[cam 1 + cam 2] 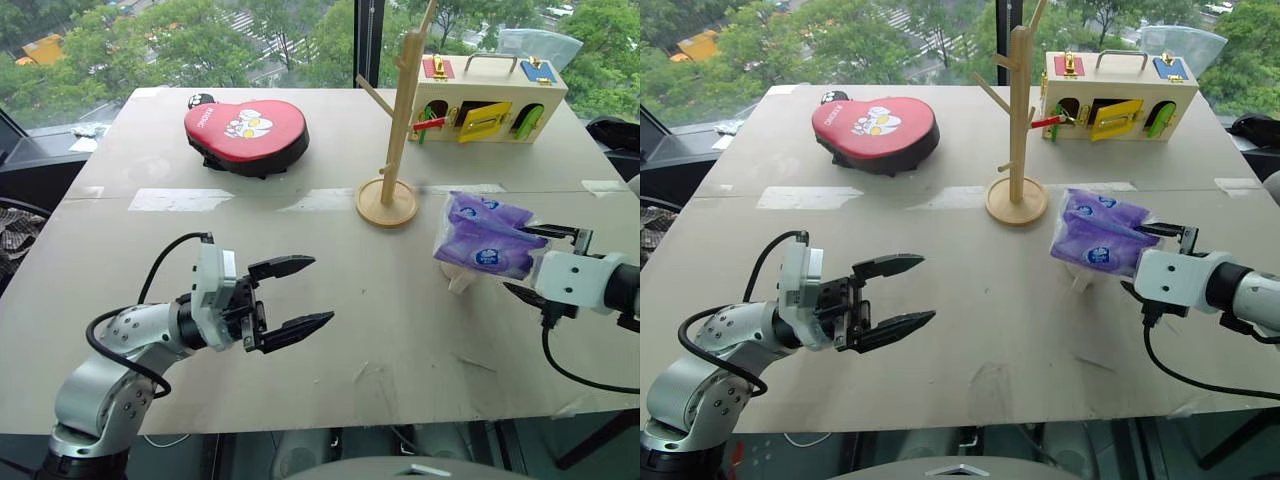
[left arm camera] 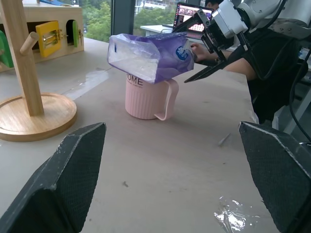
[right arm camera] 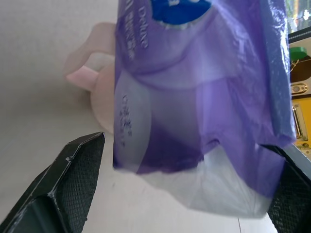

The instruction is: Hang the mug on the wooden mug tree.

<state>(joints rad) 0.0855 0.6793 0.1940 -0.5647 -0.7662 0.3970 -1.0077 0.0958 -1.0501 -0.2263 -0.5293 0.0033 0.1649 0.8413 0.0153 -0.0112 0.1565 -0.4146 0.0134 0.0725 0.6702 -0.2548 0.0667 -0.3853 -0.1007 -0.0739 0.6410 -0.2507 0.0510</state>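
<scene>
A: Left pincer [image 1: 295, 296]?
B: Wide open, empty, over bare table [image 1: 400, 300], well apart from everything.
A: Tree?
B: Wooden mug tree [image 1: 392, 150] upright mid-table, pegs bare.
A: Mug?
B: Mug [image 2: 146, 98] stands on the table right of the tree, purple packet [image 1: 487, 235] lying on top. Right pincer [image 1: 537, 262] spread wide around the packet, gripping nothing yet. Hanging not started.

My two black-fingered grippers, left [image 1: 300, 297] and right [image 1: 545, 262], have white housings. The ribbed cylindrical mug [image 2: 147, 98] reads pale pink-cream with dark lettering. Over it I note a crinkly purple plastic packet [image 1: 488, 236] with blue-and-white round logos. The pale-wood mug tree [image 1: 392, 120] is unpainted. The padded heart-shaped red cushion [image 1: 246, 131] carries a white cartoon print and black edging. The wooden box [image 1: 490, 98] shows yellow, green, red and blue fittings.
</scene>
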